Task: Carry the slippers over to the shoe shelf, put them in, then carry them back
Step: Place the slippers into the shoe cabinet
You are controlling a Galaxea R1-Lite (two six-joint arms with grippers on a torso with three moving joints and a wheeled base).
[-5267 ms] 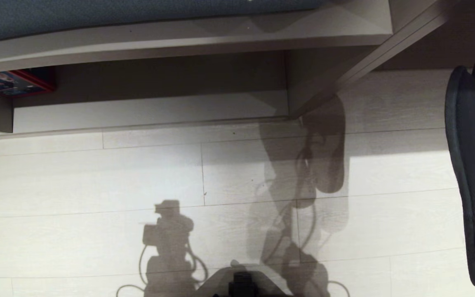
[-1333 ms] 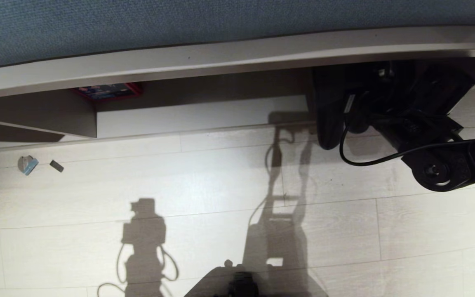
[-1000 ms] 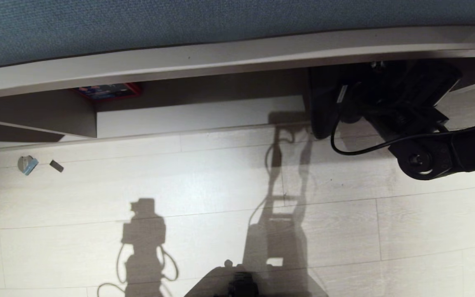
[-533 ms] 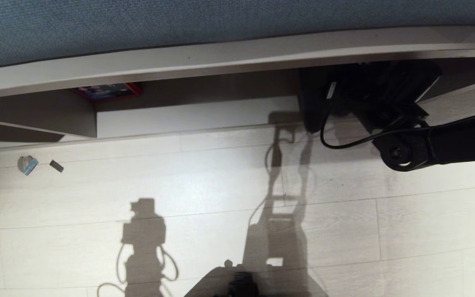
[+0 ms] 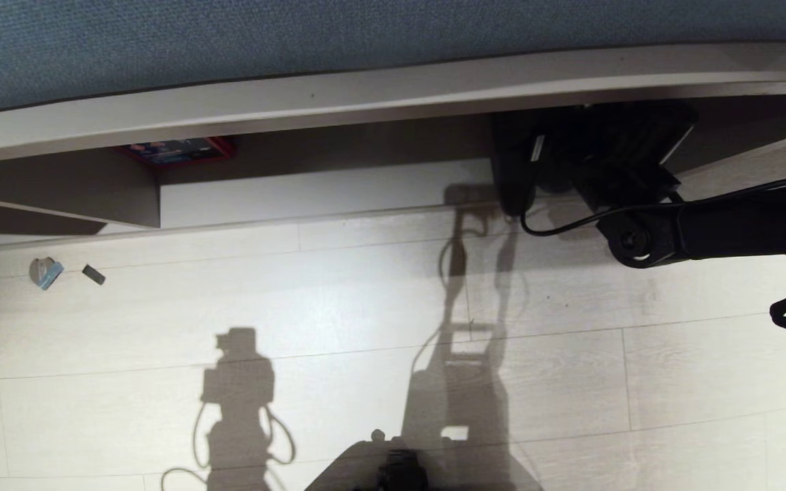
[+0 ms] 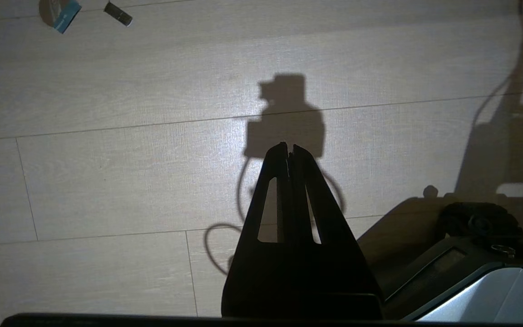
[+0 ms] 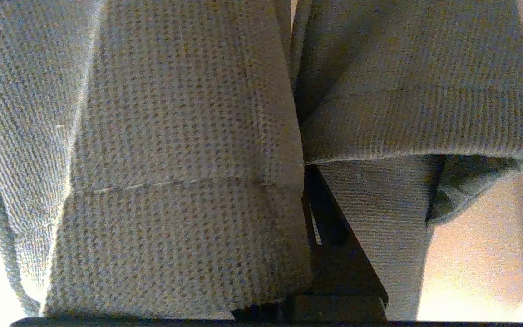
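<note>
Nearest in, the left gripper (image 6: 290, 150) hangs parked over the pale plank floor (image 5: 297, 307) beside the robot's base, fingers pressed together on nothing, and well out of this play. Out past it, the right arm reaches in from the right side of the head view across the floor toward the furniture, and it is plainly the arm that matters: the right gripper (image 7: 323, 227) is pinched tight on the slippers (image 7: 175, 136), both of them hanging side by side past the fingers, waffle-weave fabric filling the wrist view. From the head view the slippers (image 5: 512, 170) sit right at the front edge of the shoe shelf (image 5: 325, 187), by the right end of its pale base board, just under the overhanging top board. Their long axis looks to run roughly front to back, toes pointing into the cubby, heel ends just at the floor-side lip, though the dark shapes merge with the gripper body there. So the opening lies straight ahead of the pincer, and the slippers extend ahead of it into that opening; the coming move reads as a push further in and a set-down onto the base board. Farthest back, a red-edged box (image 5: 178, 149) sits deep at the shelf's left end, well apart from the slippers.
</note>
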